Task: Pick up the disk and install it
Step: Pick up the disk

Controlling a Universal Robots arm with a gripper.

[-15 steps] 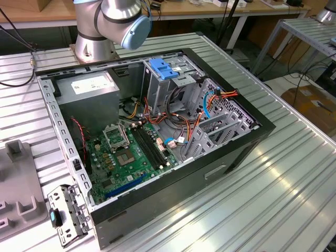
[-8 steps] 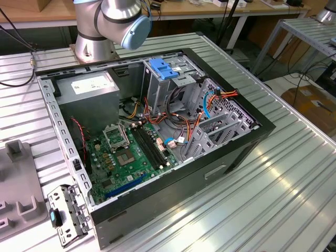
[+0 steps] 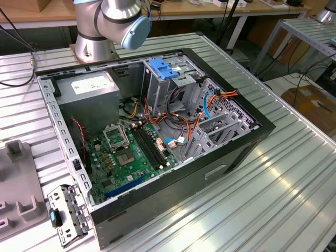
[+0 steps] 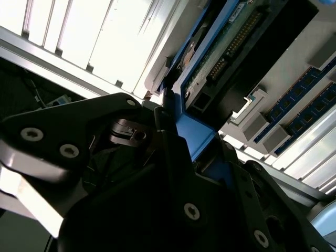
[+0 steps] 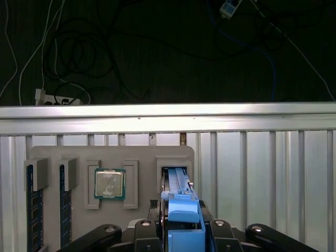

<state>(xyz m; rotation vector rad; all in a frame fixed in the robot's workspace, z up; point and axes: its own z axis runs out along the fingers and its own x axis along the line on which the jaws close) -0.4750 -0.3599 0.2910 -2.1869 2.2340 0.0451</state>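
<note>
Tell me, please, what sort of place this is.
Probably a robotics lab bench: a robot arm, an open computer case on a ribbed metal table, and a grey fixture tray holding a processor.

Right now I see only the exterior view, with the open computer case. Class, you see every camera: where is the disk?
Observer: In the first wrist view the disk stands on edge in a slot of a grey tray.
Operator: Does the arm have hold of it?
Observer: Yes. In both wrist views the gripper is shut on the disk's blue rail.
Operator: What else sits in that tray?
Observer: A processor chip in the next recess, and two memory sticks beyond it.
</note>
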